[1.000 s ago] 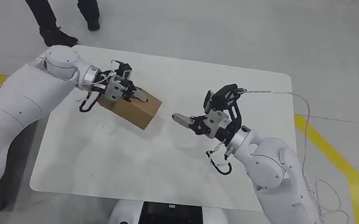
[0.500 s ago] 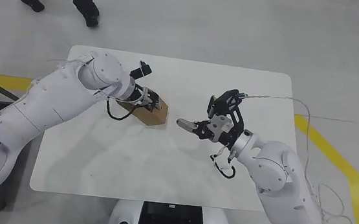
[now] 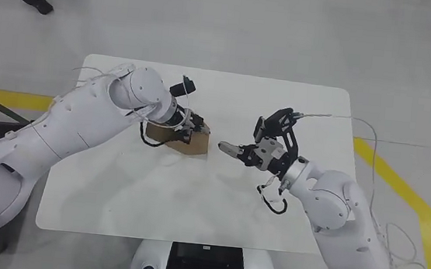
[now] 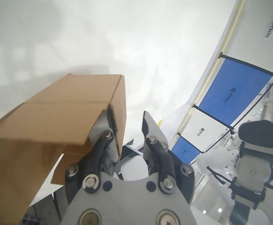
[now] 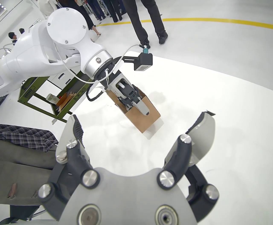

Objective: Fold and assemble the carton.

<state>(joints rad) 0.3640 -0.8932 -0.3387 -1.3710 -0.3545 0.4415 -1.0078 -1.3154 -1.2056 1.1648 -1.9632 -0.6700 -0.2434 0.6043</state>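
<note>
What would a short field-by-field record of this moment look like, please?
carton: brown cardboard, formed into a box, near the middle of the table
carton top: open, not yet closed
left pincer: open, straddling one carton wall, one finger inside and one outside with a gap
right pincer: open, empty, above the table, pointing at the carton but apart from it
contact with table: cannot tell whether the carton rests flat
</note>
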